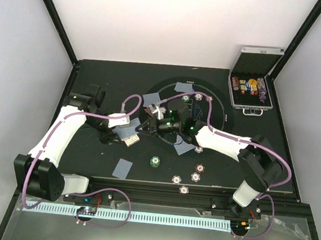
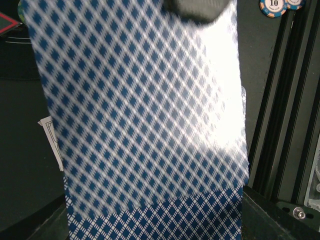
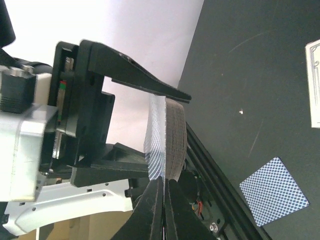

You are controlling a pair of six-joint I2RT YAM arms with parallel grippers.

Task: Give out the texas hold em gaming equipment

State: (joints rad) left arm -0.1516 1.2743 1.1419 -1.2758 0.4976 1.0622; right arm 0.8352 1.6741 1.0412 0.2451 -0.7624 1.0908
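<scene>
My left gripper (image 1: 130, 135) is shut on a deck of blue-checked playing cards (image 3: 174, 135); its black jaws clamp the stack from both sides. My right gripper (image 3: 164, 184) is shut on the edge of the top card (image 3: 156, 135), which stands slightly off the deck. In the left wrist view that card (image 2: 140, 110) fills the frame and leaves my left fingers in view at the bottom corners. Single cards lie face down at the front left (image 1: 123, 167) and on the round mat (image 1: 183, 87). A green chip (image 1: 155, 161) and several other chips (image 1: 195, 177) lie near the front edge.
The open silver case (image 1: 253, 85) with chip rolls stands at the back right. More chips (image 1: 198, 94) sit on the round mat's far side. Both arms meet over the table's middle. A black rail (image 1: 199, 196) runs along the near edge.
</scene>
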